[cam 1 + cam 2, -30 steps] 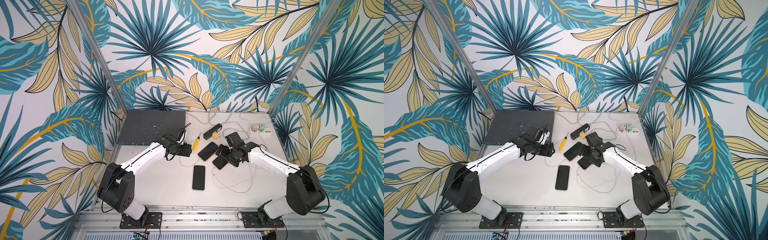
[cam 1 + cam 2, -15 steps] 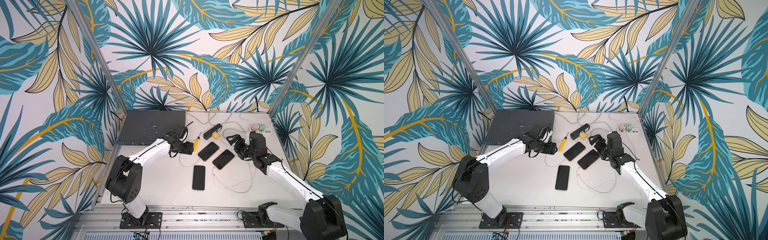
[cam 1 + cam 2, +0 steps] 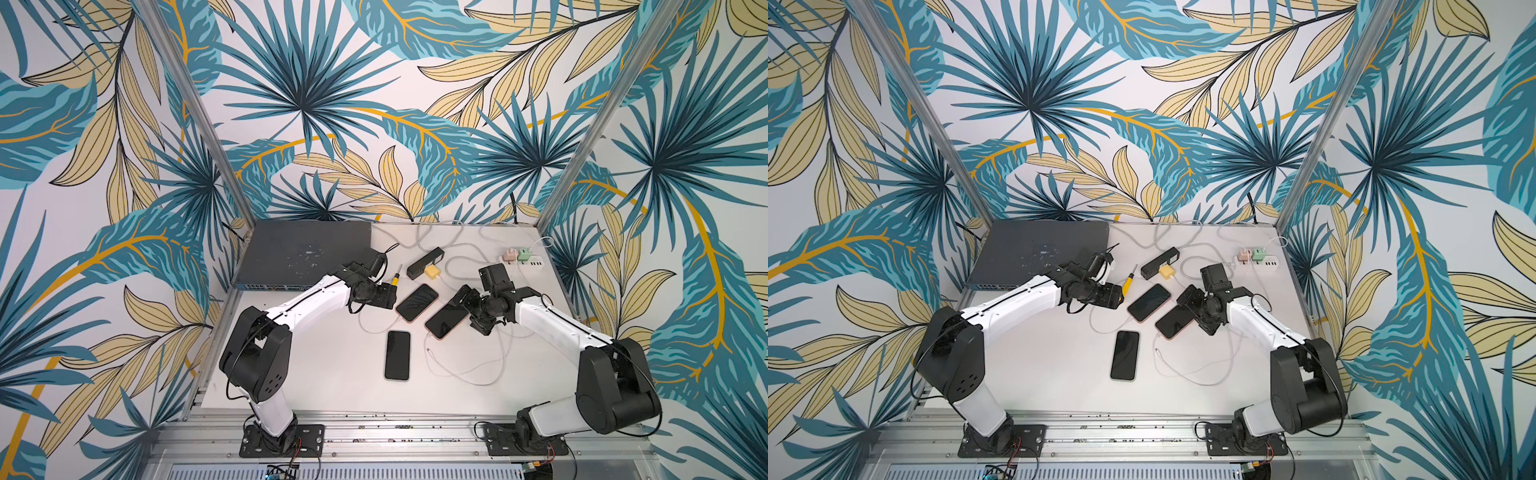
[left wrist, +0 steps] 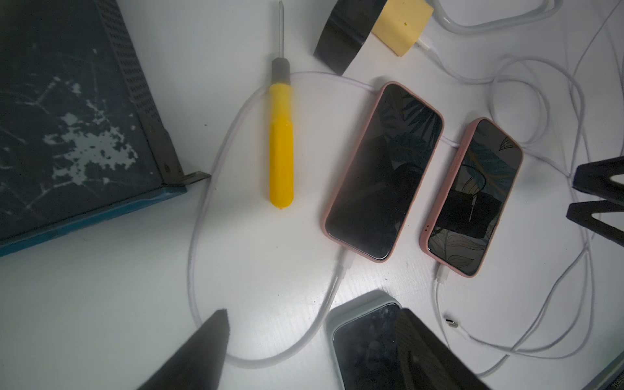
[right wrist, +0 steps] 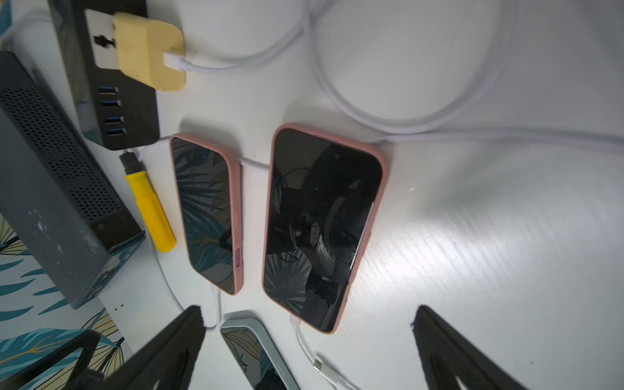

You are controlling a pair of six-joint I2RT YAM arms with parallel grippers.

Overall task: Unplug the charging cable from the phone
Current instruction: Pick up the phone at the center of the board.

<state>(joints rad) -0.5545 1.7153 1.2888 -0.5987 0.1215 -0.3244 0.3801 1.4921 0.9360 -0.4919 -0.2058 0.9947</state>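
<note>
Nearest on the desk (image 3: 332,382) lies a grey-cased phone (image 3: 397,355), screen up, with nothing plugged into it. Just beside it is a loose cable end (image 4: 450,324), joined to nothing.

Beyond these, 2 pink-cased phones lie side by side, apart. They are the left pink phone (image 3: 417,302) and the right pink phone (image 3: 446,320). Each has a charging cable in its near end: a thick white cable (image 4: 199,236) in the left one and a thin white cable (image 4: 439,297) in the right one.

The left pincer (image 4: 310,312) hangs released and empty beside the left pink phone. The right pincer (image 5: 307,310) is spread wide, grasping nothing, close by the right pink phone.

Farther back is a yellow screwdriver (image 3: 395,282). Behind it a black hub (image 3: 424,262) carries a yellow charger (image 3: 432,272). A dark box (image 3: 303,253) and a white power strip (image 3: 532,264) sit at the back.
</note>
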